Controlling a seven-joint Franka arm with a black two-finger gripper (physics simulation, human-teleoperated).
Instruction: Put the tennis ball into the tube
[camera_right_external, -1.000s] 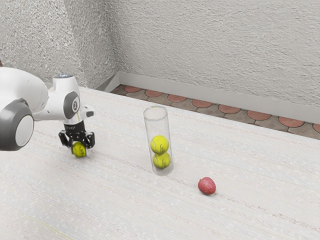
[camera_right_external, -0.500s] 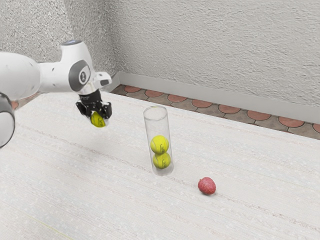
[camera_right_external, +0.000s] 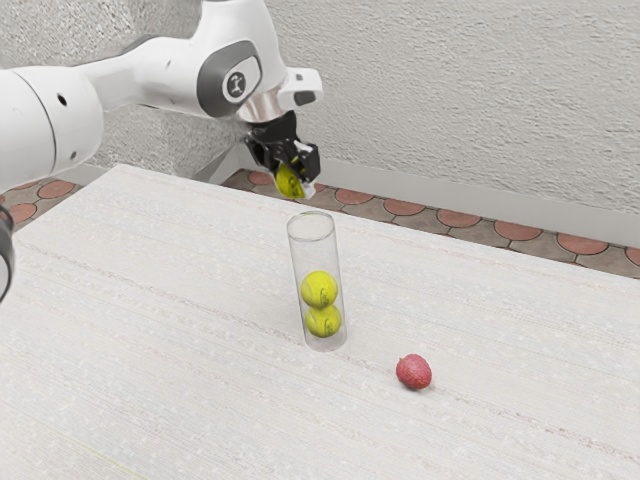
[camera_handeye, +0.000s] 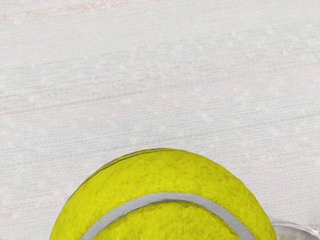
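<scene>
The gripper (camera_right_external: 294, 182) has its jaws clenched on the ball (camera_right_external: 289, 179), one on each side of it, and holds it in the air above the bench (camera_right_external: 150, 340). In the exterior view the ball is higher than the open mouth of the tube (camera_right_external: 298, 258) and a little to the exterior view's left of it — near the rim, but outside the tube and apart from it. The hand is tilted, its lower end angled toward the exterior view's right, and the arm (camera_right_external: 140, 75) reaches in from the exterior view's left.

The tube is clear and stands on the bench with its mouth up. Two balls are inside, one on top of the other: the lower ball (camera_right_external: 323, 322) sits near the base and the upper ball (camera_right_external: 318, 289) rests against it, with the upper part of the tube open above them.

A red fruit (camera_right_external: 414, 372) lies on the bench near the tube's base, toward the exterior view's right. Behind the bench are a tiled floor (camera_right_external: 403, 207) and a rough, pale wall (camera_right_external: 450, 90).

The wrist view shows the held ball close up, yellow with a pale grey seam curving across it — and just beside it, part of the tube's clear rim, with the bench's whitish, streaked surface beyond.
</scene>
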